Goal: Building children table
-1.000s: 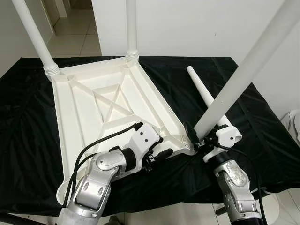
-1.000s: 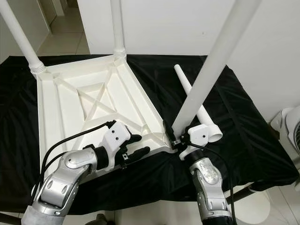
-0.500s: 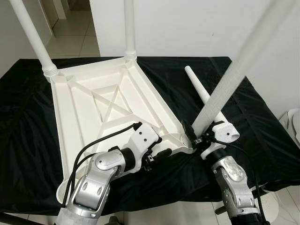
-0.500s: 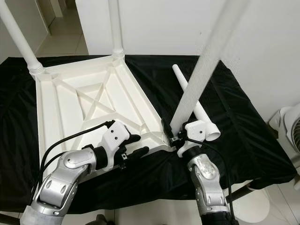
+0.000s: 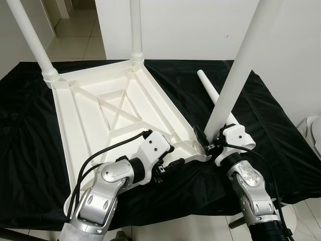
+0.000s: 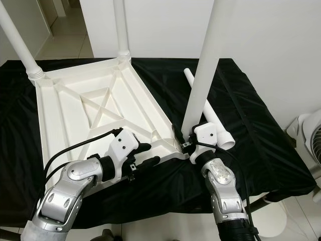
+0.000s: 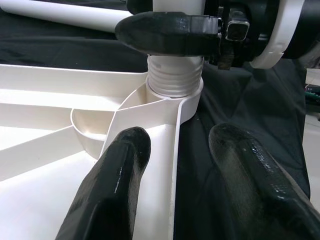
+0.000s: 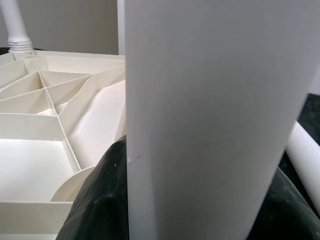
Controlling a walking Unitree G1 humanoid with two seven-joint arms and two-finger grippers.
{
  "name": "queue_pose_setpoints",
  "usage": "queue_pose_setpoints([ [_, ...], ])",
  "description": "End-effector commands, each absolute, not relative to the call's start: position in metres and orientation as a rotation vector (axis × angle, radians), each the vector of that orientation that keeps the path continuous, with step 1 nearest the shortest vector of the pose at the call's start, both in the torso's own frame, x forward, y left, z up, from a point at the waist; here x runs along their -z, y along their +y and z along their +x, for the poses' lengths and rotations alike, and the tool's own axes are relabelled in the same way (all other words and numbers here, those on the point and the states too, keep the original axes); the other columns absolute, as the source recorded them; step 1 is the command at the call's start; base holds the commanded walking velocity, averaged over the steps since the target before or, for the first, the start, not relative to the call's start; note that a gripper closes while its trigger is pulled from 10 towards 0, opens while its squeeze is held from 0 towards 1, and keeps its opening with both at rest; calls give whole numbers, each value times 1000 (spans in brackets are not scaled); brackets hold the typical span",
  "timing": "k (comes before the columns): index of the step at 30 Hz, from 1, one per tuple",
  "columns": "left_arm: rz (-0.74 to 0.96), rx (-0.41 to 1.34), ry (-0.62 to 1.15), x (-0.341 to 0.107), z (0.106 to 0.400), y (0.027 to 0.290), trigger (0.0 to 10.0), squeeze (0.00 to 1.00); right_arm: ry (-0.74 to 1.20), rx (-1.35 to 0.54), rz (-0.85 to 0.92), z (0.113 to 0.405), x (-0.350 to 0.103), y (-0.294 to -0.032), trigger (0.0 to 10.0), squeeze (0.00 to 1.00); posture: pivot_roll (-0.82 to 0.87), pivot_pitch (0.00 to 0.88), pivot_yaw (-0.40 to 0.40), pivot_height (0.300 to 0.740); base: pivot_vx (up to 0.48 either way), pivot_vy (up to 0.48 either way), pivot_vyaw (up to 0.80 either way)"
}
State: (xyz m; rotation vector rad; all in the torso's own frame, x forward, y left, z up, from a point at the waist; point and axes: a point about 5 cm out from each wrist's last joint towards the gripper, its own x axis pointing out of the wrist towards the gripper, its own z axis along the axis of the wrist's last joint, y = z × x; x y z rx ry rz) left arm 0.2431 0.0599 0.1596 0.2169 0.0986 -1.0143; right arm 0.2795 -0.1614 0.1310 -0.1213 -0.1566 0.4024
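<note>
Eye views: the inverted white children's table [image 5: 115, 115] lies on the black-draped tabletop [image 5: 281, 130], with the right pincer [image 5: 206, 145] clenched around an upright white leg [image 5: 235, 75] at its near right corner and a spare leg [image 5: 213, 95] lying just beside. Left wrist view: the left pincer [image 7: 175, 165], fingers spread and released, straddles the table's near rim below the leg's threaded base, seemingly seated in the socket. Right wrist view: the gripped leg stands close before the ribbed underside.

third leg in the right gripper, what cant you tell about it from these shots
- Third leg: top cut off by the frame edge in the left eye view.
- Its threaded end: depth in the tabletop corner socket hidden by the socket rim, left wrist view.
- Right gripper: grip hidden by the leg, right wrist view.
</note>
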Motion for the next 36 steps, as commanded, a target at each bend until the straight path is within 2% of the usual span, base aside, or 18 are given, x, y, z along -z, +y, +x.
queue_pose_setpoints([
  [1, 217, 931, 101, -159, 245, 63, 10000, 0, 21, -411, -193, 269, -92, -167, 10000, 0, 97, 95, 31, 740, 0, 0, 0],
  [11, 215, 933, 103, -159, 243, 63, 10000, 0, -12, -434, -259, 268, -95, -166, 10000, 0, 94, 93, 35, 740, 0, 0, 0],
  [19, 216, 941, 103, -159, 243, 63, 10000, 0, 20, -401, -158, 269, -91, -173, 10000, 0, 95, 88, 37, 740, 0, 0, 0],
  [36, 224, 946, 103, -160, 242, 63, 10000, 0, -32, -412, -91, 255, -81, -170, 10000, 0, 100, 75, 43, 740, 0, 0, 0],
])
